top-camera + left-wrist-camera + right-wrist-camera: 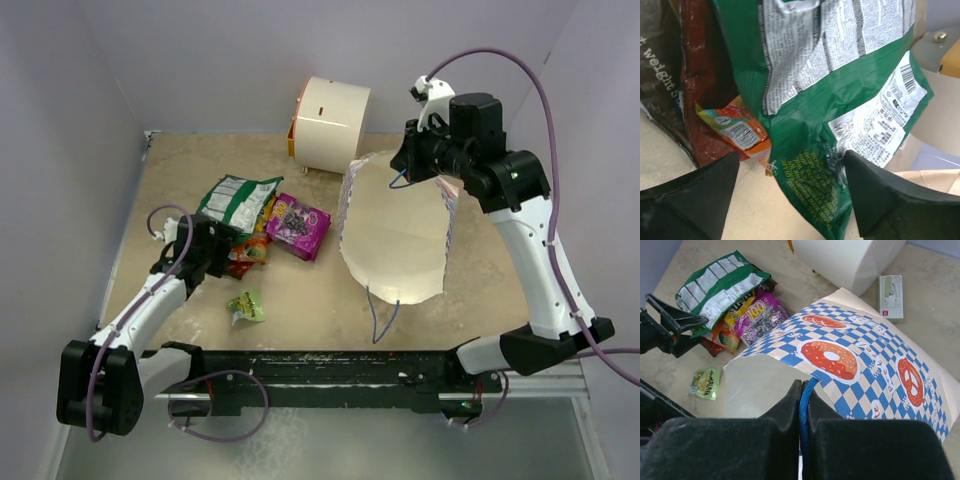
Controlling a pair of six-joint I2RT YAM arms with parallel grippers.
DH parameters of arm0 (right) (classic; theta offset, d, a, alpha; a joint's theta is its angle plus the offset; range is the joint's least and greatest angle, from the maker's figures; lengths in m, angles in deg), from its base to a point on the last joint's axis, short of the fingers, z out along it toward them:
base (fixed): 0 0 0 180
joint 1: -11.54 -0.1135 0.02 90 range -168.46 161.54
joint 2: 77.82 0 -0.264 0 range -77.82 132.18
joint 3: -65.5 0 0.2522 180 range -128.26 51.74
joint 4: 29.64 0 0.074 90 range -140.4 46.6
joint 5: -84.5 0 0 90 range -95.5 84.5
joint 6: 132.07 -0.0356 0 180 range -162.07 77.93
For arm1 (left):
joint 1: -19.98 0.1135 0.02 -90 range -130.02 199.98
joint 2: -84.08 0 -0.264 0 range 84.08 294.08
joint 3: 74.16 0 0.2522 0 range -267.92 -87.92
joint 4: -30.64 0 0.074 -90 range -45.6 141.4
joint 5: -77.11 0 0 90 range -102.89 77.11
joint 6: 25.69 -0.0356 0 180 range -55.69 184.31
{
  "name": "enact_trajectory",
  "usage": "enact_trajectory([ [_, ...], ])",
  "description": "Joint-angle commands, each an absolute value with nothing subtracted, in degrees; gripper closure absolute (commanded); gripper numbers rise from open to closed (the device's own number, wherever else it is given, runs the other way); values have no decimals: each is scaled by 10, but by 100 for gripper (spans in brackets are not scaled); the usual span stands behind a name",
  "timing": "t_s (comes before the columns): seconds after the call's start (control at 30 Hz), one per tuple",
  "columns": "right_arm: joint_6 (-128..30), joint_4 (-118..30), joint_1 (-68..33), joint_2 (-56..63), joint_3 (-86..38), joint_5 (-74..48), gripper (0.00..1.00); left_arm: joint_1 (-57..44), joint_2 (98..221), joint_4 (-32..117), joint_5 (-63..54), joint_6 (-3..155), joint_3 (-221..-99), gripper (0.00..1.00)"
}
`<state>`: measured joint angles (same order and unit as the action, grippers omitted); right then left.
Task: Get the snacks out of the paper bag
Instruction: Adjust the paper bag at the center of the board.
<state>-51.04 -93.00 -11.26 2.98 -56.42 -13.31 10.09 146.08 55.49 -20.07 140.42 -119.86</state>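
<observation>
Only your right wrist view shows the small white box (891, 296) beyond the paper bag (865, 355), near the white cylindrical appliance (850, 260). In the top view the bag hides it. The right gripper (802, 390) has its jaws pinching the bag's blue string handle (804, 400). Seen from above, the bag's mouth gapes upward, stretched from that handle toward the arm bases. On the bag's left-arm side, the left gripper (792, 155) has its jaws spread before the green-and-white packet (840, 100), the orange packet (735, 127) beside it. The purple packet (297, 225) and yellow-green packet (246, 306) lie on the tabletop (300, 320).
</observation>
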Motion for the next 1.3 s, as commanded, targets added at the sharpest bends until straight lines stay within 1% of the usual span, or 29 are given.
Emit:
enact_trajectory([
  [0.0,-535,-947,-113,23,-610,-188,100,98,1437,617,-182,1400,-1242,6],
  [0.03,-543,-957,-113,25,-616,-195,100,98,1432,626,-183,1396,-1247,1],
  [0.07,-547,-966,-113,26,-621,-200,100,98,1426,634,-182,1390,-1253,1],
  [0.3,-613,-1001,-113,16,-594,-305,100,99,1405,719,-184,1357,-1304,1],
  [0.43,-622,-1058,-112,34,-605,-245,100,99,1387,752,-194,1340,-1325,1],
  [0.57,-605,-1161,-113,60,-688,-127,100,99,1382,780,-204,1304,-1358,1],
  [0.67,-599,-1185,-113,46,-712,-124,100,99,1385,799,-218,1276,-1381,1],
  [0.8,-609,-1189,-113,9,-626,-165,100,99,1388,800,-224,1251,-1403,1],
  [0.87,-618,-1190,-113,-3,-606,-168,100,99,1390,801,-223,1234,-1415,1],
  [1.03,-646,-1190,-113,-13,-650,-189,100,99,1392,814,-235,1193,-1445,1],
  [1.27,-645,-1190,-113,-46,-653,-155,100,99,1390,811,-243,1171,-1456,1],
])
